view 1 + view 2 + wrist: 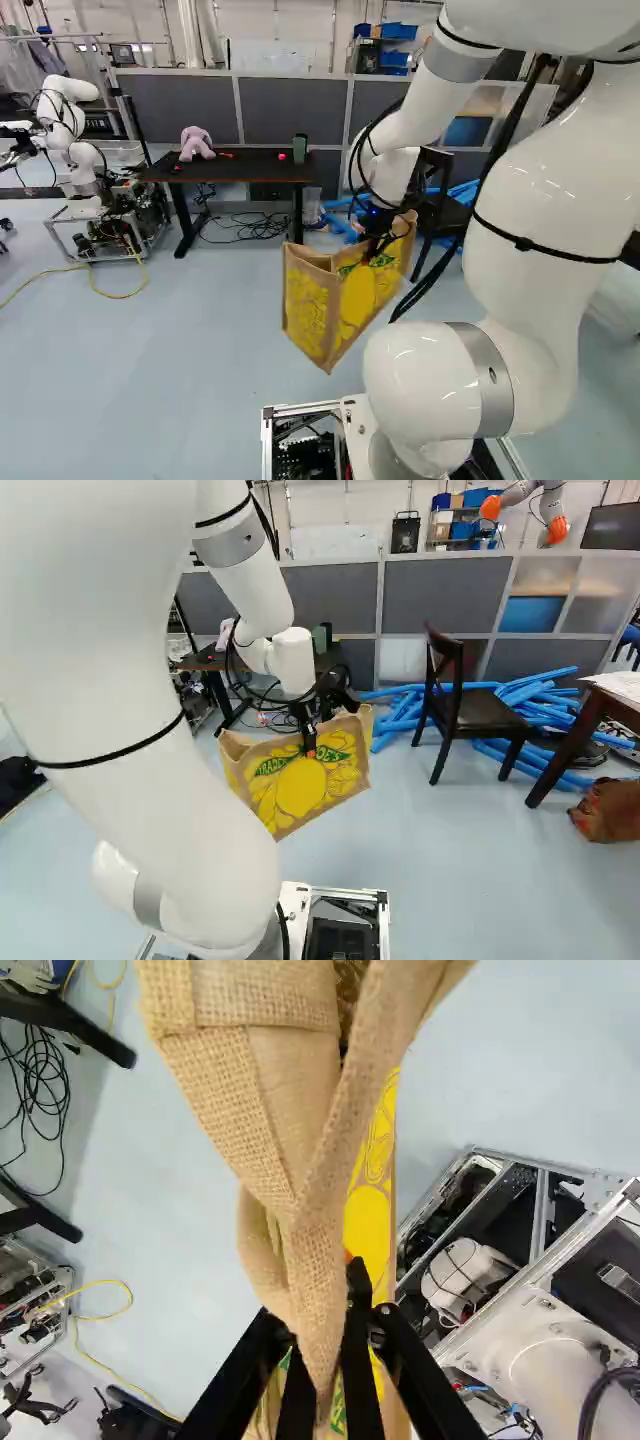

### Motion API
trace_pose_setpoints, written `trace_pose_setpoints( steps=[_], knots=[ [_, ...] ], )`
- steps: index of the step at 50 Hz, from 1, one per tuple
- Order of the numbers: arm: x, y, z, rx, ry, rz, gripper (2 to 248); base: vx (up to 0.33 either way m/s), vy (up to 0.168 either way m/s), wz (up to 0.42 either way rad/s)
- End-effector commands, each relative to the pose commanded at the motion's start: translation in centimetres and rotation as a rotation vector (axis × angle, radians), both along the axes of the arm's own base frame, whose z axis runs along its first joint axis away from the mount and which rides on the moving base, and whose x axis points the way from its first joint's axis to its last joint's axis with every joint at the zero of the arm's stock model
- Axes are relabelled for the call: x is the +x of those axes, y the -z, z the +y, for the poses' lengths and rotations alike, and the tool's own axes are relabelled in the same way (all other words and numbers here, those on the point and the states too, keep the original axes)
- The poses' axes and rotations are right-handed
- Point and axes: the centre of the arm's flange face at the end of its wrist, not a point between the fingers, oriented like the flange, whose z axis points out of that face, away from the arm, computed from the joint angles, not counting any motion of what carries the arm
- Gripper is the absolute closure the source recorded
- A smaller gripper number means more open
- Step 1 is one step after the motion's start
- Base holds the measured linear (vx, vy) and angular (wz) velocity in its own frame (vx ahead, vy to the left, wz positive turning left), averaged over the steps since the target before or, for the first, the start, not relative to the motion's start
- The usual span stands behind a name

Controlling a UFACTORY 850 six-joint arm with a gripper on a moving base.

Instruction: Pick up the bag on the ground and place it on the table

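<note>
the desk (240, 168) stands at the upper left of the left base view. near that view's centre hangs the bag (306, 300), rim clenched in the end effector (325, 1360), presumably to keep its mouth upward for carrying.

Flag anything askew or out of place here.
The bag hangs askew, one bottom corner lowest, pinched near its rim in the fingers. Blue tubes lie heaped untidily beside the chair, and black cables sprawl tangled beneath the table.
</note>
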Motion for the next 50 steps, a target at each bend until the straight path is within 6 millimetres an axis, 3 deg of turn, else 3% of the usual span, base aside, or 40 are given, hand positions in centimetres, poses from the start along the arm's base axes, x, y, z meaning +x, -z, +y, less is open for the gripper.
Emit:
trace_pose_setpoints(
  steps=[50],
  knots=[
    [-0.9,-7.3,-0.2,0.039,0.022,0.025,224,0.000,0.000,0.000]
  ],
)
